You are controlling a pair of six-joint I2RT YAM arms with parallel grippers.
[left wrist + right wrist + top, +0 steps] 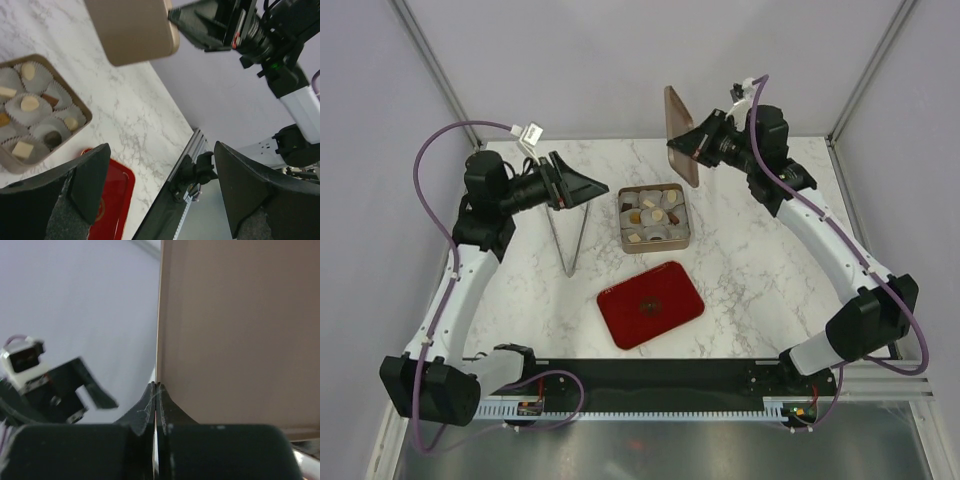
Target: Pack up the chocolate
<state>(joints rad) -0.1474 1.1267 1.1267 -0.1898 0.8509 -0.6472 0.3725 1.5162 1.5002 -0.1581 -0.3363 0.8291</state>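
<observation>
Right tool (156,390) was clamped shut on one thin edge of the lid (678,120), holding it up on edge in the air behind the box (622,222) and well clear of it. Left tool (160,195) hung with jaws wide apart and nothing in them, left of the box and not touching it. The chocolate (30,103) sat in paper cups (14,80) inside the open box, mid surface (760,260), with the red tray (670,320) just in front. The main risk I saw was that skinny edge pinch: the lid could pivot or slip out when tipped flat, then drop on the pieces or clatter off. It also needed squaring to the box. Brought down skewed, a corner would likely catch the rim and shove the box, since nothing pinned it. Some pieces looked to sit high in their cups, so a pressed lid might crush them or fail to seat. If the left tool went in to steady the box, it could clash with the lid coming down. A small mark at the tray's centre was either print or a stray piece, and I couldn't tell which.
</observation>
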